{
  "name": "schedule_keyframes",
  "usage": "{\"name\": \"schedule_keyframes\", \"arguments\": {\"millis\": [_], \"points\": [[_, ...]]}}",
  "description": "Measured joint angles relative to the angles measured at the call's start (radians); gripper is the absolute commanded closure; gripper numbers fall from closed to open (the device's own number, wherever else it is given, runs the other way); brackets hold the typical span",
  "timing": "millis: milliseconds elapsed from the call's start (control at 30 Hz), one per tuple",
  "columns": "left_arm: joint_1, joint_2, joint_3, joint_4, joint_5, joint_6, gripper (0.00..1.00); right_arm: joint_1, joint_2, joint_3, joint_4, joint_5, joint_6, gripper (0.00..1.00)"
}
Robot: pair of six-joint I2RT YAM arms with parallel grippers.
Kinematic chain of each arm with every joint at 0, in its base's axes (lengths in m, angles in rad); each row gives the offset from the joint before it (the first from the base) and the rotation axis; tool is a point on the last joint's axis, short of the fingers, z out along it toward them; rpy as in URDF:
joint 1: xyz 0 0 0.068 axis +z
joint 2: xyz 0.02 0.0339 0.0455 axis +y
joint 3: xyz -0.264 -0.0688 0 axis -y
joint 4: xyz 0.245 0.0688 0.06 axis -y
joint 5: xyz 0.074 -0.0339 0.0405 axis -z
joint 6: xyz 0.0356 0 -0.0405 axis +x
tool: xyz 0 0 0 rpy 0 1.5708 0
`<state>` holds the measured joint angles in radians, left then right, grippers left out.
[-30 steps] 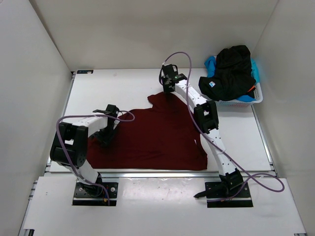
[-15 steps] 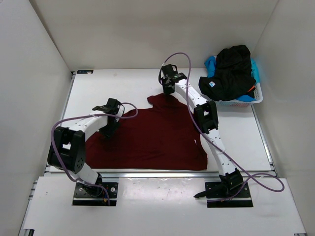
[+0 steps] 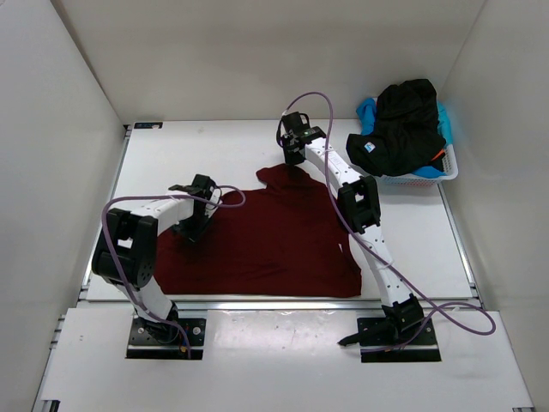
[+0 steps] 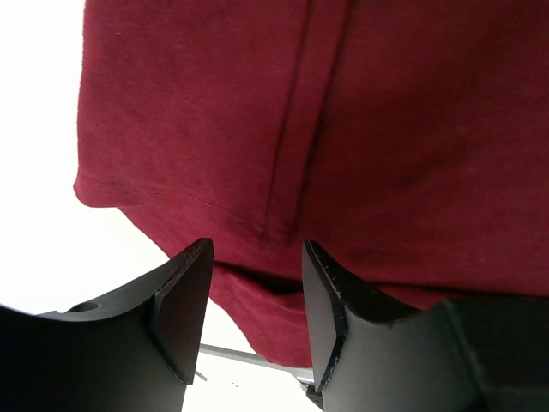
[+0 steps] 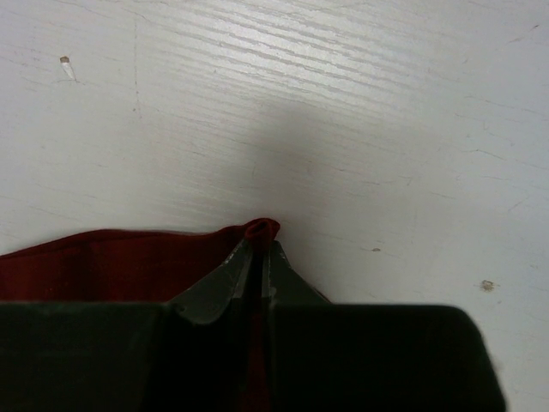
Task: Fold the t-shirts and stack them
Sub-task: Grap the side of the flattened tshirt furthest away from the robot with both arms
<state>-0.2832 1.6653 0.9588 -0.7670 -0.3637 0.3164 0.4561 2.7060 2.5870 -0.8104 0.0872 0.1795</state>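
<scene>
**Red tee spread flat; right claw pinching its far tip**

The dark red cloth t-shirt lies spread on the white table, centre to near side, w/ its near hem close along the table's near edge; one narrow part pokes out toward the far side. At that far tip the right gripper is clenched on a small fold of the red cloth; the wrist view shows the fold's edge peeking out just past the pressed-together fingers. Over the shirt's left part the left gripper is released, fingers about half open; a stitched seam runs up btwn them and the shirt's left edge lies just to their left; can't tell if the tips touch the fabric. Far right: a white plastic lattice basket w/ a crumpled black t-shirt heaped on top; a light blue t-shirt shows beneath at the heap's far-left side; both well apart from the red one.
</scene>
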Motion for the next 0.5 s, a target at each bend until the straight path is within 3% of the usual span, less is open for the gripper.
{"name": "schedule_keyframes", "arguments": {"millis": [133,167,200,267,500], "points": [[0.000,0.003,-0.001,-0.007,0.006,-0.004,0.48,-0.001,0.000,0.002,-0.006,0.000,0.000,1.00],[0.000,0.006,-0.001,-0.006,0.005,-0.005,0.56,-0.001,0.000,0.002,-0.006,-0.001,0.000,1.00],[0.002,0.011,-0.001,-0.005,0.004,-0.011,0.73,-0.001,0.000,0.002,-0.006,-0.002,0.000,1.00],[0.008,0.022,-0.001,-0.006,0.002,-0.018,0.82,-0.001,0.000,0.002,-0.006,-0.003,0.000,1.00],[0.017,0.027,-0.001,-0.007,-0.002,-0.022,0.80,-0.001,0.000,0.002,-0.008,-0.003,0.000,0.99]]}}
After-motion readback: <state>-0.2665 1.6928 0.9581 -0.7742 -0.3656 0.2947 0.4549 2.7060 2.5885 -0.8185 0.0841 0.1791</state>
